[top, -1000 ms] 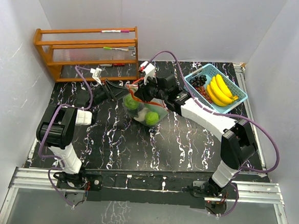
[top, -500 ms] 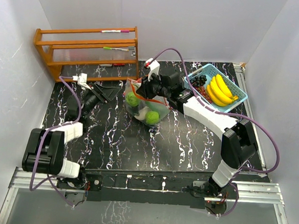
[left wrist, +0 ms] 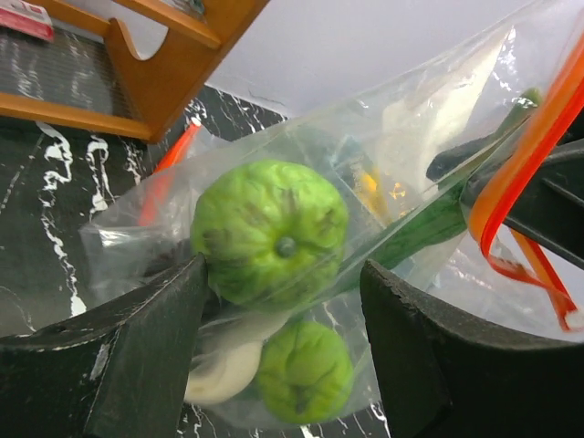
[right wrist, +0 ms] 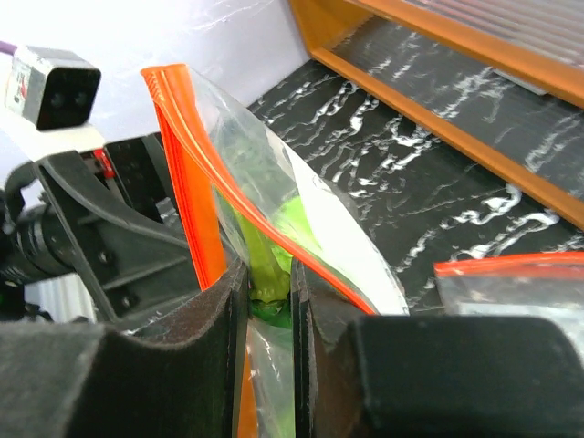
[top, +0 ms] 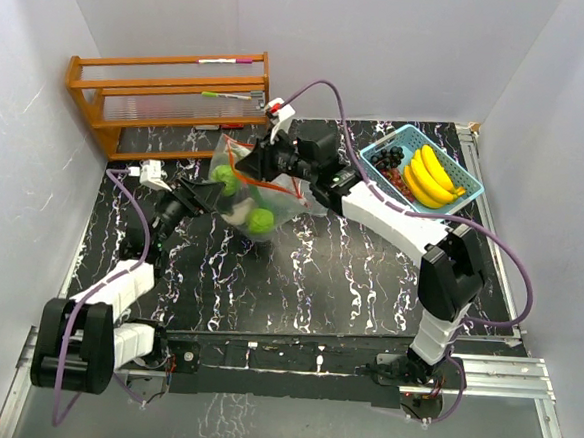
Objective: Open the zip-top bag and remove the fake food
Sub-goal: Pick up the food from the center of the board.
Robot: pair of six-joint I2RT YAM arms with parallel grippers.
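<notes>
- I see the zip-top bag [top: 247, 181] hanging just in front of the right end of the wooden rack [top: 133, 62], over the black marbled table [top: 348, 273]. I cannot tell whether its bottom touches the table.
- My right gripper [top: 255, 161] has its fingers nipped nearly together on the end of the long green vegetable in the bag's mouth, on the side of the bag away from the rack. In the right wrist view the two orange strips stand parted above the fingers.
- My left gripper [top: 213, 195] sits low in front of the rack with its jaws wide, both at the bag's left side, with the bag in front of their tips. The near jaw seems to brush the plastic, but nothing is pinched.
- Inside the bag, in the left wrist view, a round green fruit [left wrist: 272, 233] sits in front of those jaws, with a second green fruit [left wrist: 306, 370] and a pale white piece [left wrist: 224, 376] below it.
- A long green vegetable [left wrist: 429, 228] slants up behind them towards the zip.
- Well to the right of the rack, at the far side of the table, stands the light-blue basket [top: 447, 157].
- The yellow bananas [top: 427, 175] and the dark grape cluster [top: 386, 160] lie in that basket, the grapes on the side nearer the rack.
</notes>
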